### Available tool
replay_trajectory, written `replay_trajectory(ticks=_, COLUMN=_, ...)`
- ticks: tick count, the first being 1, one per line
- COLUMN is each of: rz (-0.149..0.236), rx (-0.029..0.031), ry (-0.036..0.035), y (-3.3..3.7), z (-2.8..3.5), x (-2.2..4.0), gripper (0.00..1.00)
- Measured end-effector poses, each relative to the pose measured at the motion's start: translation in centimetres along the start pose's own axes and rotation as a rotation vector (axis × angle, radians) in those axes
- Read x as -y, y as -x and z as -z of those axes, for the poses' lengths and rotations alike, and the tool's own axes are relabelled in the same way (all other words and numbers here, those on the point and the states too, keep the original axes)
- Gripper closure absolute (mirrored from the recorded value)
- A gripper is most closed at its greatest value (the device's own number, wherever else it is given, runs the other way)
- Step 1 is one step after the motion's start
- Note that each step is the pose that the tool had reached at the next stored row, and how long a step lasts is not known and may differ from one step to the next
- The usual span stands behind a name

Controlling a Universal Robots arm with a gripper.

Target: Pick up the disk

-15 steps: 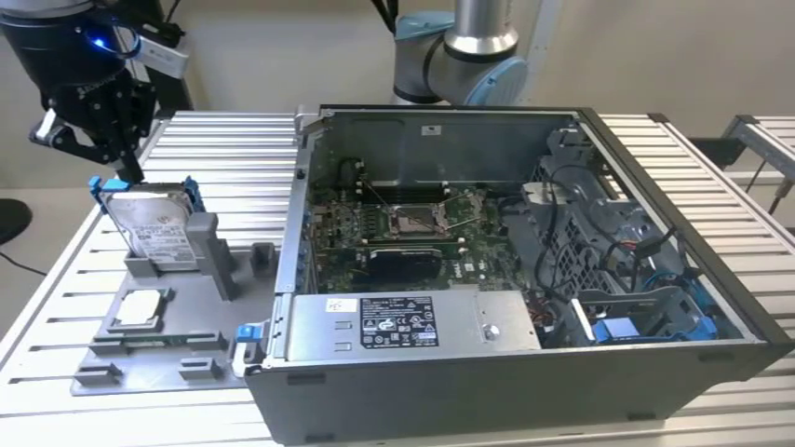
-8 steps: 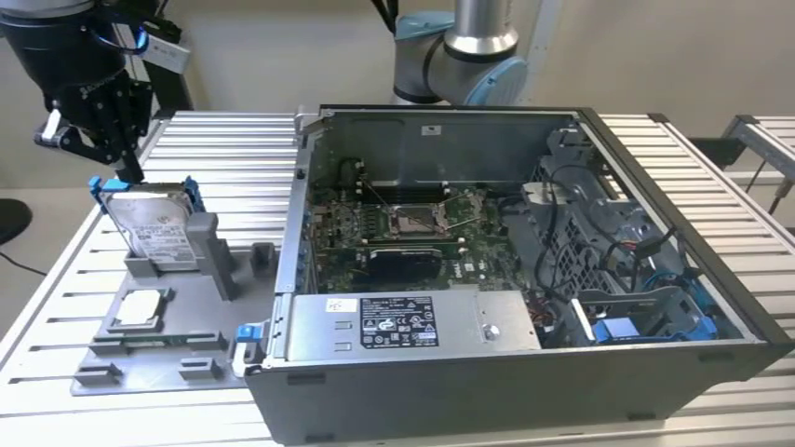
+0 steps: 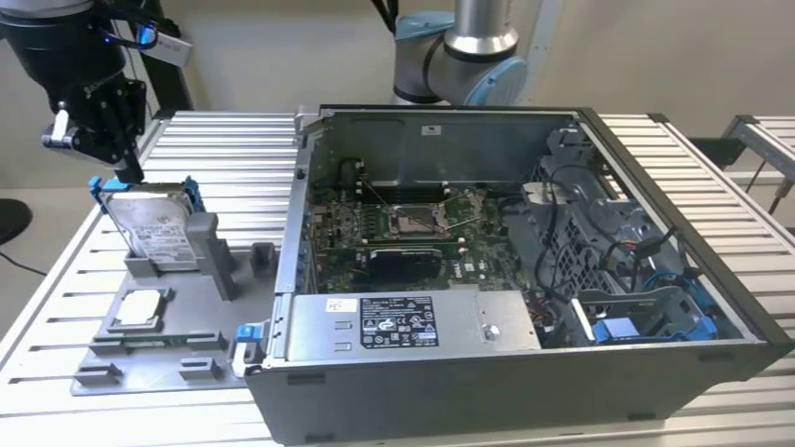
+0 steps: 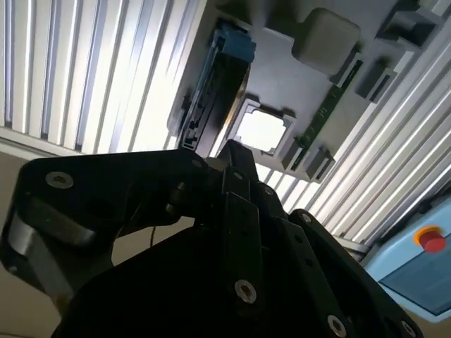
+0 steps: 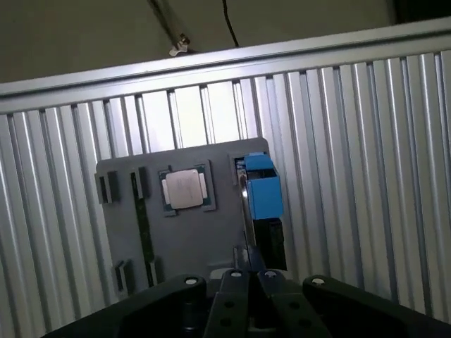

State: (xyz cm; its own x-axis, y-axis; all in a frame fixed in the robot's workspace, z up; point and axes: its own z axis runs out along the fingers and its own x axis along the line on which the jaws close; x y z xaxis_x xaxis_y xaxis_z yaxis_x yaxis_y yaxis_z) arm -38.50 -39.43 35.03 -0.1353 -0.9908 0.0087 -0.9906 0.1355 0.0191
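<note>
While resting on slatted metal table [image 3: 695, 177], open computer case [image 3: 497, 400] at exterior view's right. Grey holder tray [image 3: 162, 358] beside case. Disk [image 3: 155, 228] upright in tray slot, blue bracket on edges. Gripper [image 3: 129, 172] at disk's top edge; opening width cannot tell. Square chip [image 3: 137, 309] flat on tray, near disk.

Soft, even overhead light fills the exterior view. The ribbed surface [image 3: 695, 186] shines pale, while the inside of the computer case [image 3: 423, 400] stays dim and shadowed. In the second wrist view the surface's slats burn out to white and the small square chip [image 4: 262, 132] glares. The hand [image 4: 232, 149] reads as a near-black mass in both wrist views.
</note>
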Motion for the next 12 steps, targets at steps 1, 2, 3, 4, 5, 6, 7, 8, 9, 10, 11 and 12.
replay_trajectory(ticks=1, rz=0.012, rx=0.0, ry=-0.0001, y=0.0, z=0.0, x=0.0, gripper=1.0)
replay_trajectory(ticks=2, rz=0.023, rx=0.0, ry=-0.0001, y=0.0, z=0.0, x=0.0, gripper=1.0)
replay_trajectory(ticks=3, rz=0.032, rx=0.0001, ry=-0.0002, y=0.0, z=0.0, x=0.0, gripper=1.0)
replay_trajectory(ticks=4, rz=0.035, rx=0.0001, ry=-0.0002, y=0.0, z=0.0, x=-0.01, gripper=1.0)
replay_trajectory(ticks=5, rz=0.036, rx=0.0001, ry=-0.0002, y=0.0, z=0.0, x=-0.01, gripper=1.0)
replay_trajectory(ticks=6, rz=0.036, rx=0.0002, ry=-0.0002, y=0.0, z=0.0, x=-0.01, gripper=1.0)
replay_trajectory(ticks=7, rz=0.036, rx=0.0002, ry=-0.0002, y=0.0, z=0.0, x=-0.01, gripper=1.0)
replay_trajectory(ticks=8, rz=0.036, rx=0.0002, ry=-0.0002, y=0.01, z=0.0, x=-0.02, gripper=1.0)
replay_trajectory(ticks=9, rz=0.036, rx=0.0002, ry=-0.0001, y=0.02, z=0.0, x=-0.15, gripper=1.0)
replay_trajectory(ticks=10, rz=0.036, rx=0.0001, ry=-0.0001, y=0.05, z=0.0, x=-0.32, gripper=1.0)
replay_trajectory(ticks=11, rz=0.036, rx=0.0002, ry=-0.0001, y=0.08, z=-0.01, x=-0.55, gripper=1.0)
replay_trajectory(ticks=12, rz=0.036, rx=0.0001, ry=-0.0001, y=0.12, z=-0.01, x=-0.76, gripper=1.0)
